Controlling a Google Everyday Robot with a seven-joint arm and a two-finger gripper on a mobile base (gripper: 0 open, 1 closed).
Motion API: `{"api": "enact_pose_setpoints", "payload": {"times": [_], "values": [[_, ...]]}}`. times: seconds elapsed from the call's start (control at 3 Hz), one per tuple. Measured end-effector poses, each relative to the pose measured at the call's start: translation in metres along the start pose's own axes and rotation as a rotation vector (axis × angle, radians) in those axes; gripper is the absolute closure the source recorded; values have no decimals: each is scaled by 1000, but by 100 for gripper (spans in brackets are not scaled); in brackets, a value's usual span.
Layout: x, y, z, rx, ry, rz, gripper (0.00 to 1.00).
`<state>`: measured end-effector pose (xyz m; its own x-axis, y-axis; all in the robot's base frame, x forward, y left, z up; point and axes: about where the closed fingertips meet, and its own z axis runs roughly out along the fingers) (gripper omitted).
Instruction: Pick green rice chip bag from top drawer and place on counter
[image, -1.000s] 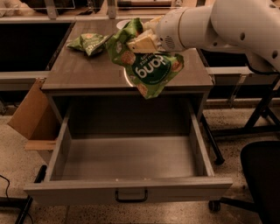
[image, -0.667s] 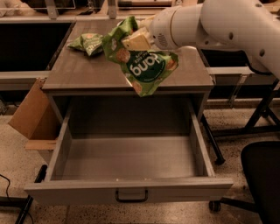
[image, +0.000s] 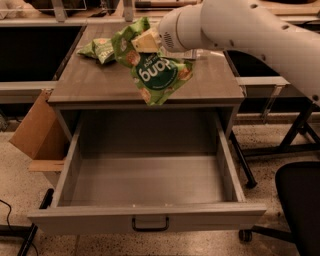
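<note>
My gripper (image: 141, 42) is shut on the top of the green rice chip bag (image: 156, 75). The bright green bag with its dark-green round logo hangs upside down in the air, above the front part of the counter (image: 90, 82). The white arm reaches in from the upper right. The top drawer (image: 145, 220) stands pulled wide open below, with a dark pull handle at its front, and nothing lies in it.
A smaller, paler green bag (image: 97, 48) lies at the back left of the counter. A cardboard box (image: 35, 132) leans at the left of the cabinet. A black chair (image: 299, 200) stands at the lower right. Desks and metal frame legs stand behind and to the right.
The gripper has carried the green rice chip bag a little to the left and farther back over the counter. The drawer and the paler bag have not moved.
</note>
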<state>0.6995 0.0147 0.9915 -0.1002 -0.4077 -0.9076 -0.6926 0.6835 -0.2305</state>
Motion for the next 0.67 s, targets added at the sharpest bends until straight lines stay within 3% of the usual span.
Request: {"api": "enact_pose_setpoints", "payload": {"times": [0.67], "values": [[35, -15, 29, 33, 55, 157, 100]]}}
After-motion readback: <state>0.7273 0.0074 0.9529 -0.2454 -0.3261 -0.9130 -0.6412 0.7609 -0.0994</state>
